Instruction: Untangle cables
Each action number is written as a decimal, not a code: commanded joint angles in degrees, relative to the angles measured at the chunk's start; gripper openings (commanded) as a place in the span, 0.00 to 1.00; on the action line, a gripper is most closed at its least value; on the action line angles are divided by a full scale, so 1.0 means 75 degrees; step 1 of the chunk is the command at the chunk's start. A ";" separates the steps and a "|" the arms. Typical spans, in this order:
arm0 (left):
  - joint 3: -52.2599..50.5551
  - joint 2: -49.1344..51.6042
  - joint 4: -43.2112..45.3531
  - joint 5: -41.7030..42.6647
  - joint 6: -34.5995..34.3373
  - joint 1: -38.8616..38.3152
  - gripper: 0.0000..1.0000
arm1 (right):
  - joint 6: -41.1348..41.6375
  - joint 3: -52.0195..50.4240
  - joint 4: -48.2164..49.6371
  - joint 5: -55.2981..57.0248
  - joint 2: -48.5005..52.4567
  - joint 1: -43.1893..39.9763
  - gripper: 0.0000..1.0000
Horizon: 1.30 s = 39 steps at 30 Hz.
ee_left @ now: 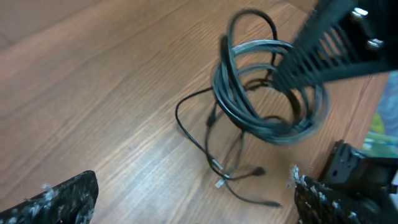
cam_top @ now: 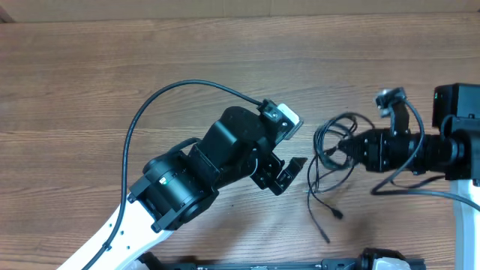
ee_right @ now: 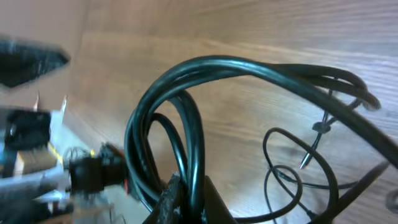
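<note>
Your right gripper (cam_top: 334,150), reaching in from the right edge of the overhead view, is clamped on the cables (cam_top: 313,180). It holds a coil of them up off the wooden table (cam_top: 112,67), and loose ends trail toward the lower centre-right. Your left gripper (cam_top: 289,172) sits just left of the bundle, its fingers (ee_left: 62,199) spread and holding nothing. The left wrist view shows the coil blurred. The right wrist view cuts it off at the bottom edge, and the plug ends are too small to tell apart.

The cables (cam_top: 328,155) are held up above the bench (cam_top: 90,82) near its right edge, between the grippers. The left gripper (cam_top: 289,174) is just left of them and the right gripper (cam_top: 339,150) is at their right (coil caught in it). Loose ends trail toward the near edge.
</note>
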 commanded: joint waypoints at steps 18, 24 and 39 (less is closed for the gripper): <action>0.0003 -0.0003 0.0309 0.2535 -0.1393 -0.0044 0.95 | -0.2154 0.0032 0.0047 -0.1332 -0.1081 0.0038 0.04; 0.0003 -0.0003 0.0405 0.2786 -0.1408 -0.0044 0.59 | -0.2154 0.0032 0.0023 -0.1335 -0.1096 0.0038 0.04; 0.0003 0.0000 0.1023 0.2786 -0.1355 -0.0041 0.98 | -0.2159 0.0032 -0.0041 -0.2314 -0.1107 0.0038 0.04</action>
